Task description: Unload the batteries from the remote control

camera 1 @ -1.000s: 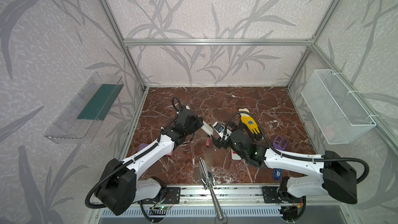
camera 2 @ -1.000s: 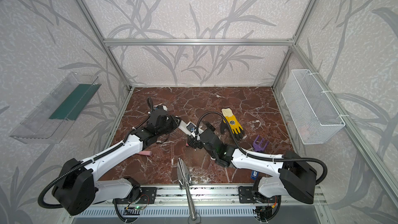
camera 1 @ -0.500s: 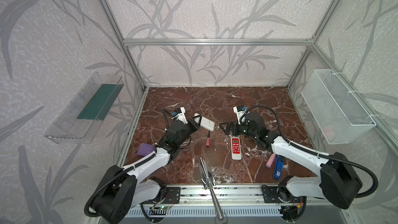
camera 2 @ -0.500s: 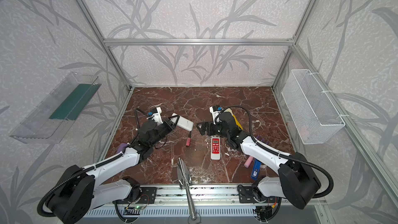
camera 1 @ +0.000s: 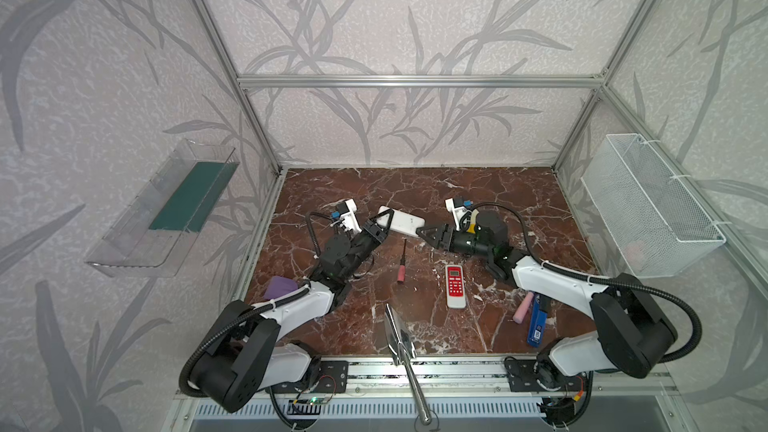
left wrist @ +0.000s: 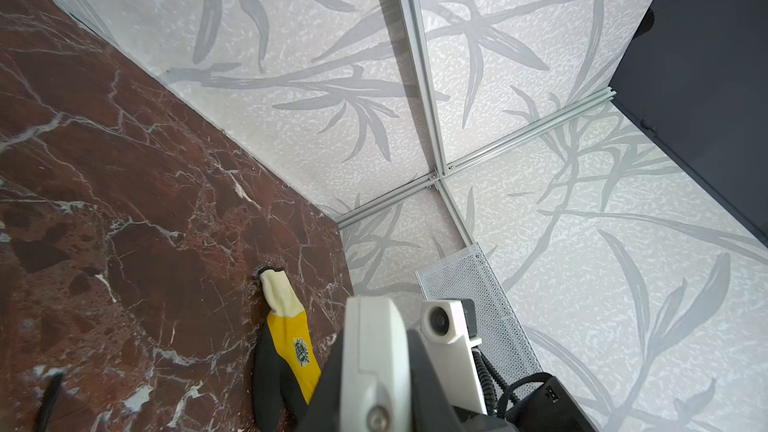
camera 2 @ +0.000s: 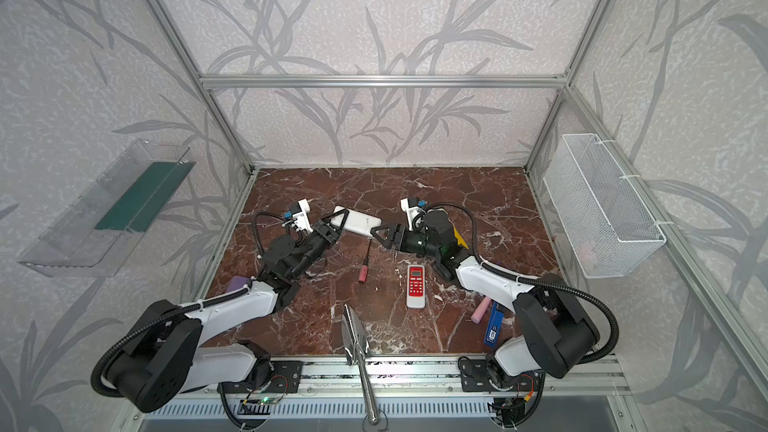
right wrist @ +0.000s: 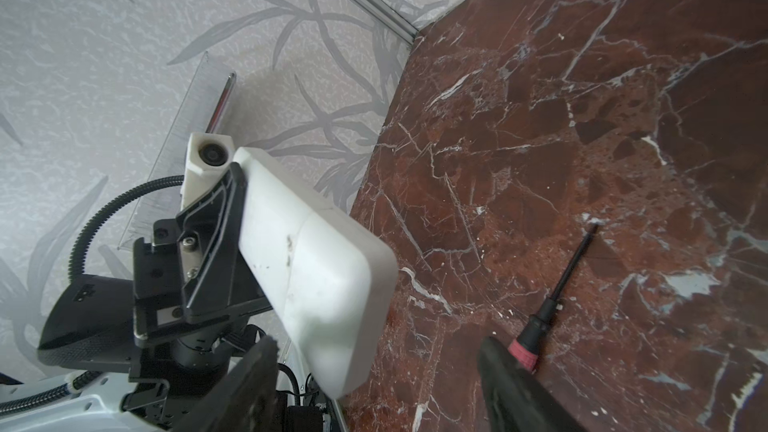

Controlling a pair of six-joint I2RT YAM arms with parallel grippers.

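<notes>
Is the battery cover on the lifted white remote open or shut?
Shut: in the right wrist view the cover sits flush on the white remote, with only a thin seam showing.

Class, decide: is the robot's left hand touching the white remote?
Touching. The right wrist view shows the left hand clamped on one end of the white remote, a black finger pressed flat against it.

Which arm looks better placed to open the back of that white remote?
Probably the right: the left gripper is shut on one end of the white remote, holding it up, while the right gripper is open at its free end.
</notes>
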